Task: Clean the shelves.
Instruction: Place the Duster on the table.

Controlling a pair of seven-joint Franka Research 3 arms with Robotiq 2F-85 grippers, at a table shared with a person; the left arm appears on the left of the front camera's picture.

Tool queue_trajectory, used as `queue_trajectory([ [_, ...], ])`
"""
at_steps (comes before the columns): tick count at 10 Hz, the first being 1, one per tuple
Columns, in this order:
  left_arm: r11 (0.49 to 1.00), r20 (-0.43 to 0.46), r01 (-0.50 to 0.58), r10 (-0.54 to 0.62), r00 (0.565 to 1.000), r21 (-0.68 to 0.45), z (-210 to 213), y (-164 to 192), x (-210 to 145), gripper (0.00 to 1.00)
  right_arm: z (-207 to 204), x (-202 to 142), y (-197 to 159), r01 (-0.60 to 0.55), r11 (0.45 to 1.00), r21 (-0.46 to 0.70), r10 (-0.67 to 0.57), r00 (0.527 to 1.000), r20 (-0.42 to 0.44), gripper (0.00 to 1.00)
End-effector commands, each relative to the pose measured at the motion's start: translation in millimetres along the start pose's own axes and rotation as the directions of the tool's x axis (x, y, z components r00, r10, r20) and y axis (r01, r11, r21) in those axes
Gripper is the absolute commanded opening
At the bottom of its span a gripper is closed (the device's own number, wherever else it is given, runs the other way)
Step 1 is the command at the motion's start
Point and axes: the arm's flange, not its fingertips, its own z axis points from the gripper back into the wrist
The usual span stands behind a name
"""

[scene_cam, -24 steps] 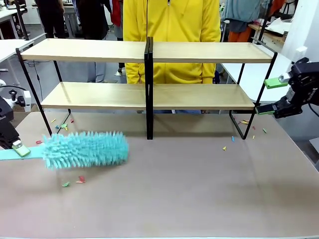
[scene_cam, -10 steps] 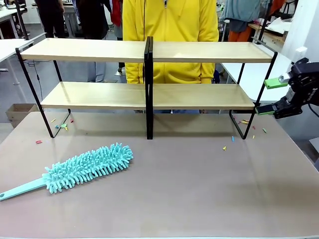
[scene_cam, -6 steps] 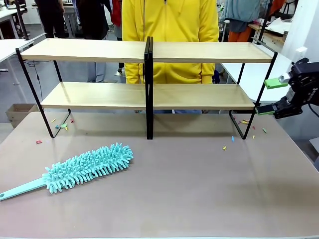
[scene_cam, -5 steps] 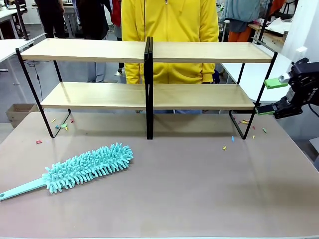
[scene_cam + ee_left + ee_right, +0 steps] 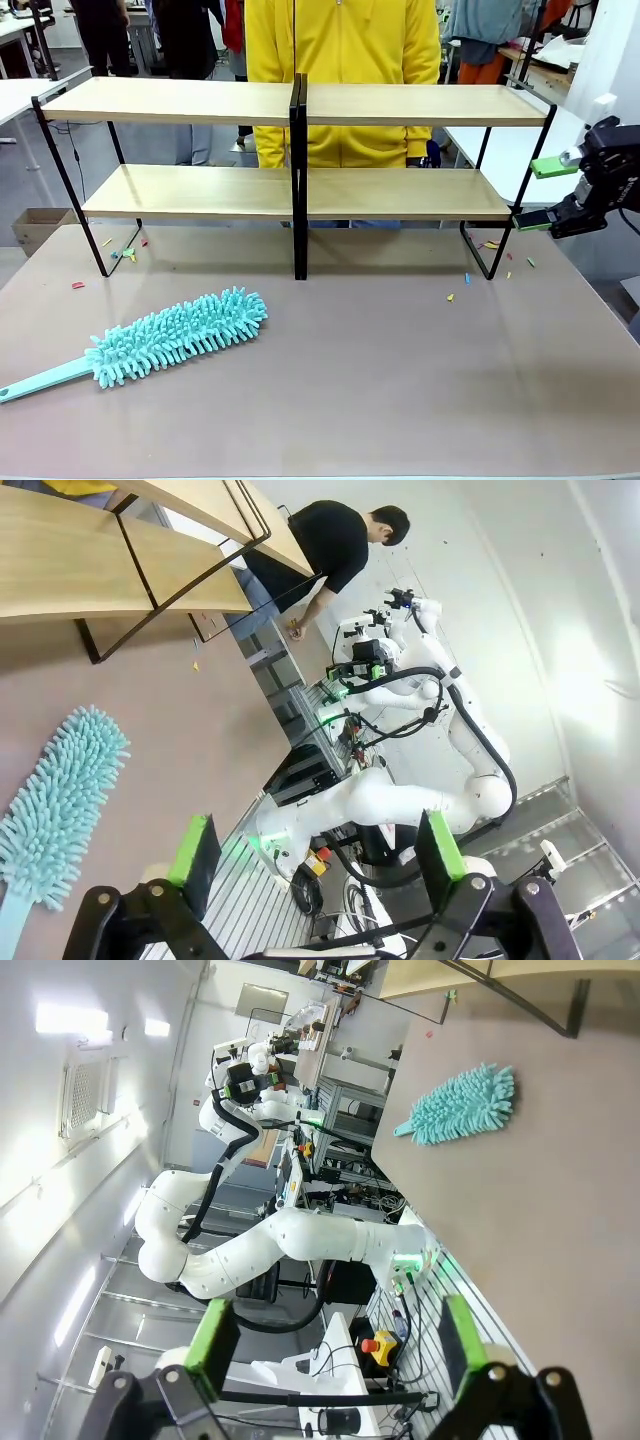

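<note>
shelves (image 5: pixel 300 190) just left of right pincer (image 5: pixel 545 193)

A fluffy turquoise microfibre duster (image 5: pixel 178 336) with a pale turquoise plastic handle (image 5: pixel 40 380) lies flat on the grey-brown table (image 5: pixel 400 380), head angled toward the far side. Small coloured paper scraps (image 5: pixel 126 253) lie scattered at the far left and far right (image 5: pixel 490 245). A person in a yellow hooded top (image 5: pixel 340 45) stands at the far side.
</note>
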Motion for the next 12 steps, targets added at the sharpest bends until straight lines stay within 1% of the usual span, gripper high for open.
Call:
queue_trajectory([
  [1, 1.0, -0.004, 0.013, -0.013, 1.0, 0.006, -1.3, 0.0, -2.6, 1.0, -2.7, 0.9, 0.4, -0.021, 0.999, 0.027, 0.021, 1.0, 0.017, 1.0],
  [12, 1.0, -0.004, 0.013, -0.013, 1.0, 0.006, -1.3, 0.0, -2.6, 1.0, -2.7, 0.9, 0.4, -0.021, 0.999, 0.027, 0.021, 1.0, 0.017, 1.0],
])
